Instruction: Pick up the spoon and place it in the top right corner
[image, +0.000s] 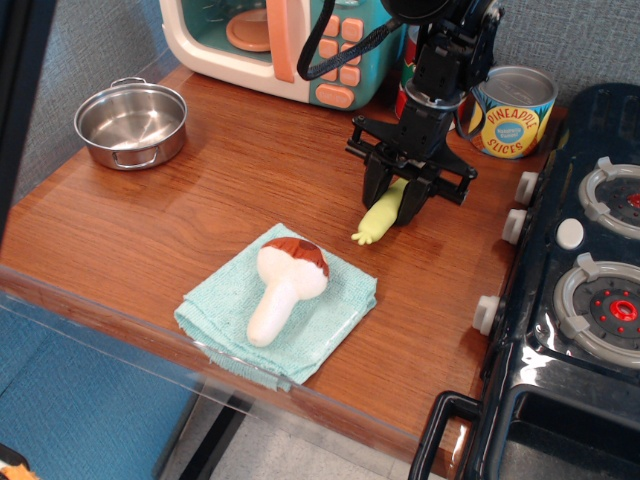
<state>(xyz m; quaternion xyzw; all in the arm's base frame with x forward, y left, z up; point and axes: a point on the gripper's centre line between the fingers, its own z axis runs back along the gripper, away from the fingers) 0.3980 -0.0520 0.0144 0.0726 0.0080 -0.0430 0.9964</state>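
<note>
Hand (397, 203) fingers close around the spoon (380, 217) by its yellow-green handle.

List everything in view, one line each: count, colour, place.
spoon: 1, yellow-green handle showing, held in the gripper, tip near the counter, mid-right
cloth: 1, light teal, front centre of counter
mushroom: 1, white with brown cap, lying on the cloth
pot: 1, silver, back left
microwave: 1, cream, teal and orange, back centre
tomato can: 1, red and green, back right, mostly behind the arm
pineapple can: 1, yellow and blue, back right
stove: 1, black, grey burners, right edge
counter: 1, reddish-brown wood
gripper: 1, black, shut on the spoon
</note>
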